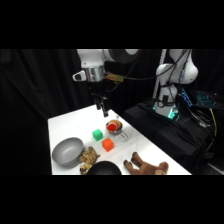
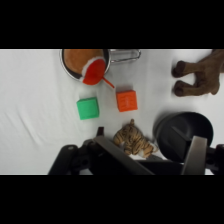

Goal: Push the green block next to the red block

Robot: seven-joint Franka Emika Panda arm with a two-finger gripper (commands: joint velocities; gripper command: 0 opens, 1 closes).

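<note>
Green block [image 1: 97,134] sits on the white counter [image 1: 65,122], roughly mid-surface, between the grey bowl [image 1: 67,151] and the small metal cup [image 1: 116,127] with red contents. Red block [image 1: 107,145] lies just beside it, toward the front edge. From my wrist view the green block [image 2: 88,108] and red block [image 2: 126,100] sit side by side with a narrow strip of bare counter between them, not touching. I'd judge the task as near done or already acceptable: the two are close neighbours, and at most a short nudge of green toward red is left to close the gap.

Tool [image 1: 102,106] hangs above the counter behind the blocks, clear of both, touching nothing. In the side view it shows only as a dark shape; in the wrist view one pale finger [image 2: 196,154] rises at the lower right and the other shows at the lower centre-left, with a wide gap between them, so it is spread open. It holds nothing that I can see.

Around: striped tiger toy [image 2: 134,141] just below the blocks, black bowl [image 2: 182,131] beside it, brown plush animal [image 2: 197,77] at the near right, metal cup [image 2: 86,62] above the blocks.
</note>
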